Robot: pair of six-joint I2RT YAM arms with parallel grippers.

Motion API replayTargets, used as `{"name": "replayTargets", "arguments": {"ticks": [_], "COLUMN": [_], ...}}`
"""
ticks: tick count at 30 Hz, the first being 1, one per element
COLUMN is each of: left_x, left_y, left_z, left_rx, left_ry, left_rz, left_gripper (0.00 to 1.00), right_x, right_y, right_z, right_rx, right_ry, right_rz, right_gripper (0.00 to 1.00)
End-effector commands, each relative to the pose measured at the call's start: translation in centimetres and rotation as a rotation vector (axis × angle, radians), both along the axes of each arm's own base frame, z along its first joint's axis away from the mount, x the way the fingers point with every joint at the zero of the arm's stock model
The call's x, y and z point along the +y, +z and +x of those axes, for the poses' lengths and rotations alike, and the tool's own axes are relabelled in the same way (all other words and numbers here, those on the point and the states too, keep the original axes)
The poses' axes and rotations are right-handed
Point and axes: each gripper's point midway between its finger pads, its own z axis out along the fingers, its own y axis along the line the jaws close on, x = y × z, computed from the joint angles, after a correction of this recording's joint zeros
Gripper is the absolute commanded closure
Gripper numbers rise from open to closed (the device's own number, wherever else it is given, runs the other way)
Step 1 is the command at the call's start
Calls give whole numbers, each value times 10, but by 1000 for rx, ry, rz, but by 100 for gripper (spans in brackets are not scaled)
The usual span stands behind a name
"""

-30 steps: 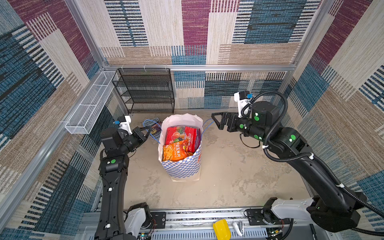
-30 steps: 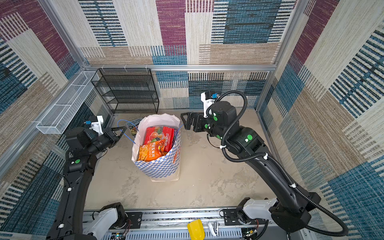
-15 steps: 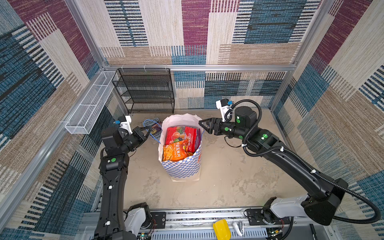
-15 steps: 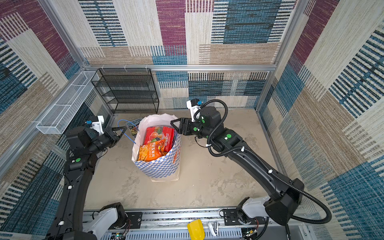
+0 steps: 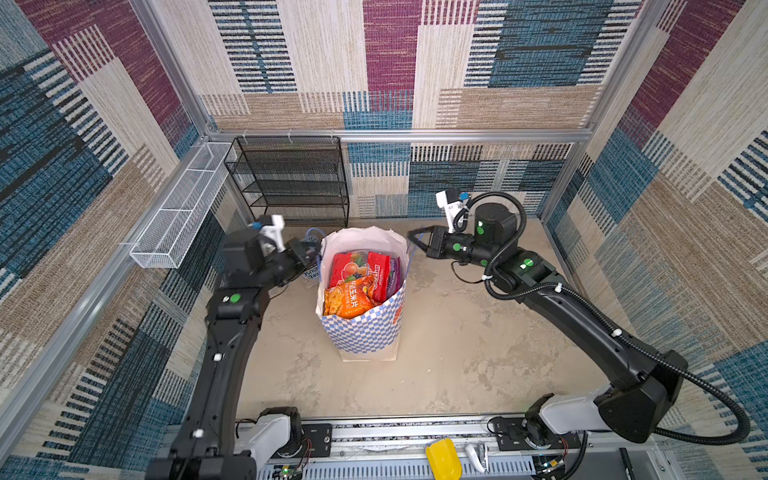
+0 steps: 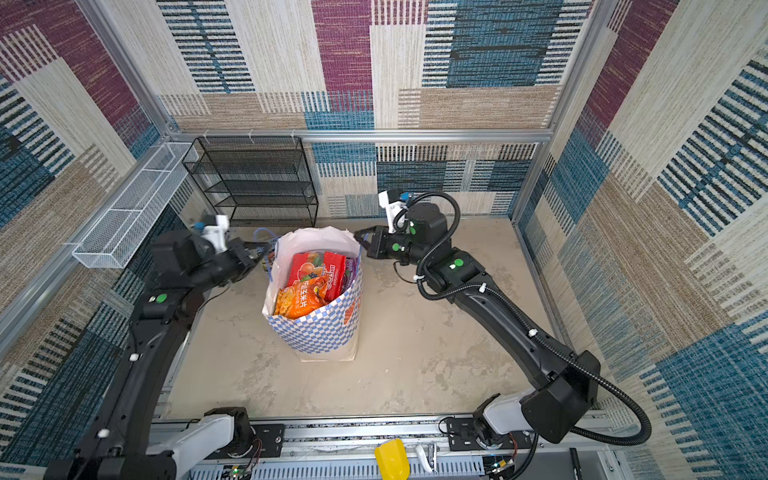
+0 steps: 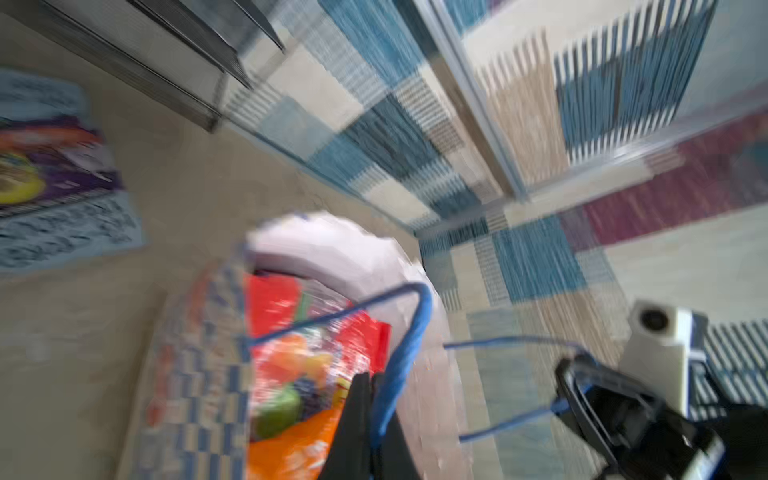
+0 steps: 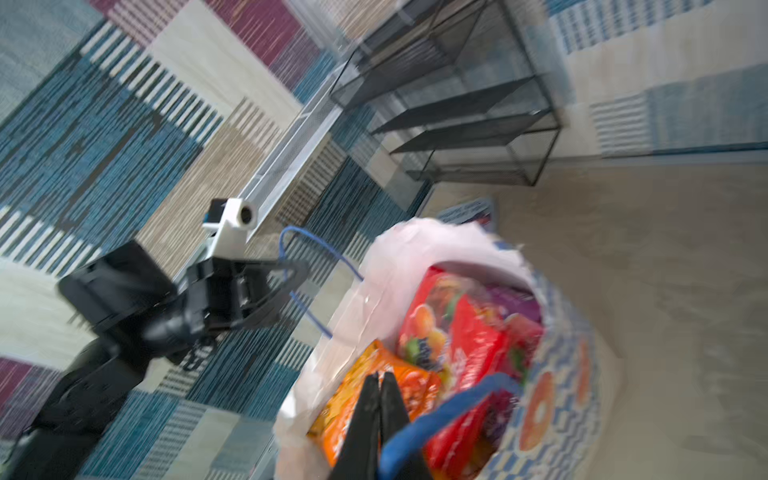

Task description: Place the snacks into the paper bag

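"On the table [image 5: 457, 353], where is the paper bag [image 5: 365, 332]?"
"It stands upright near the middle, with its mouth open. The snacks [image 5: 357, 278] are inside it, red, orange and purple packets showing at the top."
"And the left tool [image 7: 370, 378]?"
"Its fingers are pressed together on the left handle [image 7: 399, 365], a blue cord."
"The right tool [image 8: 380, 376]?"
"Also closed; the picture is blurred, but it seems to pinch the right handle [image 8: 440, 411]."
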Motion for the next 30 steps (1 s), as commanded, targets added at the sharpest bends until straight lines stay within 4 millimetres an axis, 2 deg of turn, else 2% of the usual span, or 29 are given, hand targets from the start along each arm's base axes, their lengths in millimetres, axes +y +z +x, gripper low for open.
{"name": "replayTargets", "arguments": {"ticks": [1, 4, 7, 10, 13, 16, 20, 22, 25, 27, 30], "left_x": [-14, -24, -38, -49, -56, -63, -75, -80, -78, -73, -66], "left_y": [52, 84, 103, 103, 93, 75, 51, 54, 76, 90, 93], "left_z": [7, 11, 12, 16, 19, 24, 35, 34, 28, 22, 15], "left_rx": [-158, -211, -249, -246, -223, -209, -141, -135, -185, -223, -247], "left_ry": [17, 14, -14, -39, -56, -65, -104, -125, -111, -87, -66], "left_rz": [76, 73, 74, 82, 95, 117, 122, 116, 109, 107, 114], "left_gripper": [100, 100, 100, 100, 100, 100, 100, 100, 100, 100, 100], "right_x": [-8, -9, -9, -11, -14, -15, -20, -20, -21, -22, -22], "right_y": [47, 84, 103, 101, 83, 72, 57, 66, 92, 103, 89], "right_z": [5, 12, 13, 16, 15, 9, 17, 16, 13, 12, 11], "right_rx": [-140, -201, -232, -222, -184, -182, -142, -150, -200, -222, -198], "right_ry": [23, 16, 30, 33, 32, 42, 27, 44, 41, 41, 42], "right_rz": [74, 67, 71, 65, 46, 42, 21, 38, 53, 54, 41], "right_gripper": [100, 100, 100, 100, 100, 100, 100, 100, 100, 100, 100]}}
